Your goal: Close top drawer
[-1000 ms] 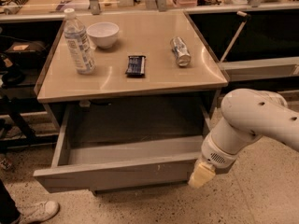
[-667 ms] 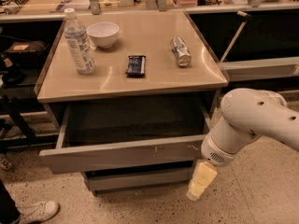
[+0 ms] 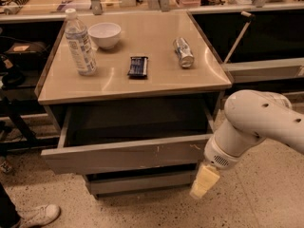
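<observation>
While part-open, top drawer (image 3: 127,156) lengthwise left-right, end effector (image 3: 204,183) beneath right corner.

A tan desk (image 3: 133,87) holds a water bottle (image 3: 80,44), a white bowl (image 3: 104,34), a dark packet (image 3: 138,66) and a can (image 3: 183,52) lying on its side. Under the desktop, the top drawer (image 3: 128,156) stands partly open. A white arm (image 3: 256,122) holds its claw (image 3: 204,182) low by the desk's front right corner.

One view only, set high in front of the beige-topped grey cabinet (image 3: 142,87), looking down and forward at it from fairly near. The wide grey top drawer (image 3: 128,156) crosses the lower middle. The white arm (image 3: 259,120) enters from the right, its cream gripper (image 3: 203,184) hanging low, just beside the drawer's front.
</observation>
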Available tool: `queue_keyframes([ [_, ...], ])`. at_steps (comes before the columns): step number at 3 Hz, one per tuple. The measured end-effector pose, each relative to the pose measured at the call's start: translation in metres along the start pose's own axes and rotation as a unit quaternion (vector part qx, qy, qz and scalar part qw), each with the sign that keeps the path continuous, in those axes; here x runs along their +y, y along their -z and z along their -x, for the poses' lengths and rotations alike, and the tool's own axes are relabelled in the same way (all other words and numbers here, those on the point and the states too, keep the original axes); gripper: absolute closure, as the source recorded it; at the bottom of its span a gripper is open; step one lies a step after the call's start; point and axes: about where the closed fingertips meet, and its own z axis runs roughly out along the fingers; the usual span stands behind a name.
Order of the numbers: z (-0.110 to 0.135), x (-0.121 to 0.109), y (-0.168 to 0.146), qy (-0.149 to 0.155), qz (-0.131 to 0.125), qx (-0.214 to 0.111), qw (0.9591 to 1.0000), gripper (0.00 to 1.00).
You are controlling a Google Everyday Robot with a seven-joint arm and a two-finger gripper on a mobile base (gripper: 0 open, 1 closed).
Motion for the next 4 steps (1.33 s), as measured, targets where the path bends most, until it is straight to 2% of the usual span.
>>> queue_keyframes([
  [3, 0.0, 0.0, 0.0, 0.0, 0.0, 0.0, 1.0, 0.89],
  [4, 0.0007, 0.0002, 0.0007, 0.0, 0.001, -0.001, 1.0, 1.0],
])
